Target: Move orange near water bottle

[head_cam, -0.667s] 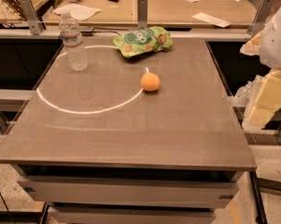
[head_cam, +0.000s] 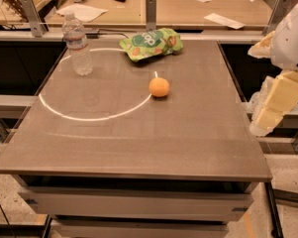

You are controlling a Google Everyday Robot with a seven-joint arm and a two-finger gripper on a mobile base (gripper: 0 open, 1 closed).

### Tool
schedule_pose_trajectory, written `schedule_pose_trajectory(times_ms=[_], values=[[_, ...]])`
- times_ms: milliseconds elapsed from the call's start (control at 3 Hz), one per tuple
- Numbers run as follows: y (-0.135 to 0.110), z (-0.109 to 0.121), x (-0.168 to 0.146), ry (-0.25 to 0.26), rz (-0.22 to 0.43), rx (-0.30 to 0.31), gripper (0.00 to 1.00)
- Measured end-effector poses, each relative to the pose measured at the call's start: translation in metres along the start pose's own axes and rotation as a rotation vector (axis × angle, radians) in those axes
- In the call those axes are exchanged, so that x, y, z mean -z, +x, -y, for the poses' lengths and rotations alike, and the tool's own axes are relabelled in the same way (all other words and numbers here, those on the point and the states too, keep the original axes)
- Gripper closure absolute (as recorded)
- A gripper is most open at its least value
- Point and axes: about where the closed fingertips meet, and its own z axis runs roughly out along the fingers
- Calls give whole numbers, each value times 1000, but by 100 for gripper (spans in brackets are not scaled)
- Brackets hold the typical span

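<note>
The orange (head_cam: 159, 87) sits on the grey-brown table (head_cam: 138, 143), a little right of the middle and toward the back. The water bottle (head_cam: 77, 46), clear with a white cap and a white-and-red label, stands upright at the table's back left. The orange is well apart from it, to its right and a bit nearer. My gripper (head_cam: 273, 105), cream-coloured below the white arm, hangs off the table's right edge, to the right of the orange and touching nothing.
A green snack bag (head_cam: 149, 43) lies at the back of the table, behind the orange. A white curved line (head_cam: 89, 117) marks the tabletop. A wooden desk with papers (head_cam: 208, 6) stands behind the table.
</note>
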Motion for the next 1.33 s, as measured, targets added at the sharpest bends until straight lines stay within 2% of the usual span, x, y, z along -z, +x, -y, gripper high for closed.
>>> schedule_pose_trajectory(times_ms=[333,667,1000,1333], values=[[-23,9,-6,-21,142,-4,0],[-47,14,-23,-59,280,-47,0],[-62,19,-40,-44,329,-99,0],[-61,31,-60,-1,364,-147,0]])
